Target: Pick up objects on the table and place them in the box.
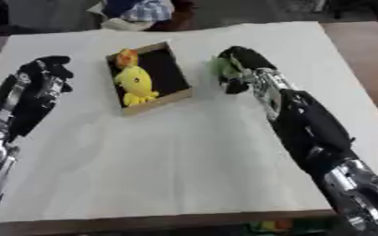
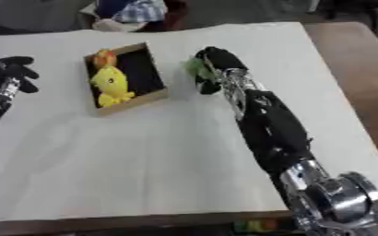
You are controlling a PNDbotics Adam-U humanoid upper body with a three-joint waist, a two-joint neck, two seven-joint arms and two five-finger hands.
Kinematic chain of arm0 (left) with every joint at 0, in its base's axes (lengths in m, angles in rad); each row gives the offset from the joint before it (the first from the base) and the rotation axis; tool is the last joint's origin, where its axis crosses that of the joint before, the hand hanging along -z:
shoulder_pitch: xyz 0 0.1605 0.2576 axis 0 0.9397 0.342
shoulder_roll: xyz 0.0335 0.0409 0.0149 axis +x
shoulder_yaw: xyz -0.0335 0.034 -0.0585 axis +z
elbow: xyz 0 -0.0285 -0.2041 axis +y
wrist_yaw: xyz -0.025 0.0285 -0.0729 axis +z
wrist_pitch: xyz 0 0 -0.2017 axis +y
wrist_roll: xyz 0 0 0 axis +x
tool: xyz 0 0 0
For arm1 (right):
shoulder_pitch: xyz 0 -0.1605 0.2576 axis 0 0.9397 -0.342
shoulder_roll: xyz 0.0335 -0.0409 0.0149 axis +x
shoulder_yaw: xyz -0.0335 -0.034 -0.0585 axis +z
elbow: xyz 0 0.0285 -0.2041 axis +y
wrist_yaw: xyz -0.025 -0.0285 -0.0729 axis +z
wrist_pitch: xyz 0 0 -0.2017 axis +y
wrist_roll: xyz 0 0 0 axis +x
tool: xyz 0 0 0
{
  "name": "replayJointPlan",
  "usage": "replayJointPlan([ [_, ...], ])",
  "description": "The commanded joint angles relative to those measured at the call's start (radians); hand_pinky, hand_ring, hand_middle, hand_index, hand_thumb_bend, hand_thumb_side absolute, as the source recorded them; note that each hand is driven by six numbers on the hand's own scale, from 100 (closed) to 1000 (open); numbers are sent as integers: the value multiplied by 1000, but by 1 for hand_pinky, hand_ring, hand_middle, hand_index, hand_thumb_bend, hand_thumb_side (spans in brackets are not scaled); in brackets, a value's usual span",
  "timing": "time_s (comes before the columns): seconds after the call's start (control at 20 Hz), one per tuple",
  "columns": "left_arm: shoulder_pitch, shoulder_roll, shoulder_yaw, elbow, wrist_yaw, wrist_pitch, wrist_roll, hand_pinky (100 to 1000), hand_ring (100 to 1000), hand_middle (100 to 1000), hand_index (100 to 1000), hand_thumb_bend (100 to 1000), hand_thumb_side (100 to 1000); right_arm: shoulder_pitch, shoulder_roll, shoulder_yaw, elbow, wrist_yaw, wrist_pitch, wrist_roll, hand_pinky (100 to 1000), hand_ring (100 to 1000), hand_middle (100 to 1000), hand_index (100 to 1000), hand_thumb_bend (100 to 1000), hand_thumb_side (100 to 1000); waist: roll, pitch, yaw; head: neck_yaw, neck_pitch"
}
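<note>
The right hand (image 1: 239, 69) reaches in from the lower right, its black and silver arm stretched diagonally across the white surface (image 1: 184, 166), and its fingers are curled round a small green object (image 1: 221, 67) whose shape is too blurred to make out beyond its colour; the green shows at the left side of the hand, just right of the box (image 1: 176, 92) and apart from it, and whether it touches the surface or hangs just above it cannot be told. The box is a shallow, tan-walled tray with a dark floor, lying askew on the far half of the surface, between the two hands. Inside it lies a yellow plush toy (image 1: 134, 85), stretched along the left side of the box, and at the far corner just above it sits a smaller orange object (image 1: 126, 56), touching or nearly touching the yellow one. The left hand (image 1: 47, 73) shows at the left edge, well apart from the box, held over the surface with its black fingers bent over loosely and nothing in them. Beyond the far edge of the surface there is a bit of checked cloth (image 1: 148, 9)
</note>
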Motion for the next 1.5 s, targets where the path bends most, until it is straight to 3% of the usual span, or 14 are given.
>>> replayJointPlan([
  [0.05,-5,10,11,-11,0,-1,1,634,556,602,827,100,840,-18,-22,3,-28,-19,-12,-37,603,540,466,630,100,100,-7,-28,2,2,-3],
  [0.2,-4,10,11,-11,1,-1,1,634,555,601,827,100,841,-26,-23,13,-61,-32,-32,-85,541,413,326,498,100,100,-8,-28,3,1,-3],
  [0.3,-4,8,10,-13,1,-1,0,634,555,601,827,100,840,-34,-22,21,-84,-42,-45,-109,545,381,296,473,100,100,-8,-29,4,0,-3],
  [0.55,-5,4,11,-18,2,-2,0,634,555,601,827,100,837,-62,-2,49,-132,-77,-87,-113,550,373,286,464,100,100,-10,-30,7,-5,-3],
  [1.1,-15,-9,3,-26,6,-3,-8,634,555,601,827,100,836,-92,116,118,-164,-104,-169,-14,606,423,317,497,100,100,-9,-30,30,-26,-3],
  [1.25,-17,-13,2,-27,7,-3,-10,634,555,601,827,100,837,-82,147,128,-158,-73,-179,9,681,529,438,603,100,100,-7,-28,36,-30,-3],
  [1.35,-17,-15,2,-27,7,-3,-10,635,555,601,827,100,837,-79,157,140,-157,-35,-186,28,749,675,673,820,100,100,-8,-27,38,-32,-3],
  [1.5,-16,-16,2,-26,7,-3,-10,636,555,601,827,100,838,-74,159,140,-158,43,-176,38,786,772,794,896,100,137,-9,-27,38,-31,-3],
])
